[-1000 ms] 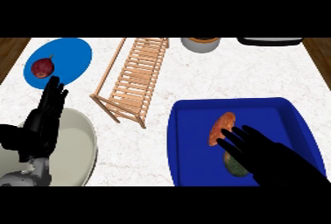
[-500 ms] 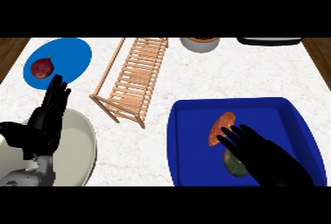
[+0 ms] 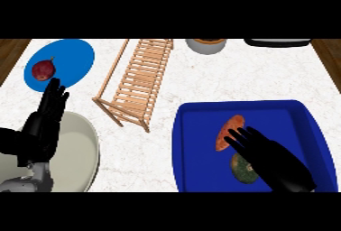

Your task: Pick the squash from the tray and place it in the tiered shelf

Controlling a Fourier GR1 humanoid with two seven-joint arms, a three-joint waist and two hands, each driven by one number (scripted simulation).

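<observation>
Right robot hand [image 3: 276, 158] open over squash [image 3: 244, 168]; sweet potato [image 3: 230, 132] beside.

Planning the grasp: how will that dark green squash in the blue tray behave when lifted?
The squash looks round and rigid, so it probably holds shape but may roll if nudged. Its skin looks smooth, possibly slippery. The right robot hand hovers open over it, partly hiding it, so weight is hard to judge.

A round blue plate [image 3: 70, 56] sits at the worktop's [image 3: 213, 81] far left corner — a dark red fruit [image 3: 43, 70] on it. A pale bowl [image 3: 75, 149] fills the near left edge; a grey pot [image 3: 206, 46] stands at the far edge.
</observation>
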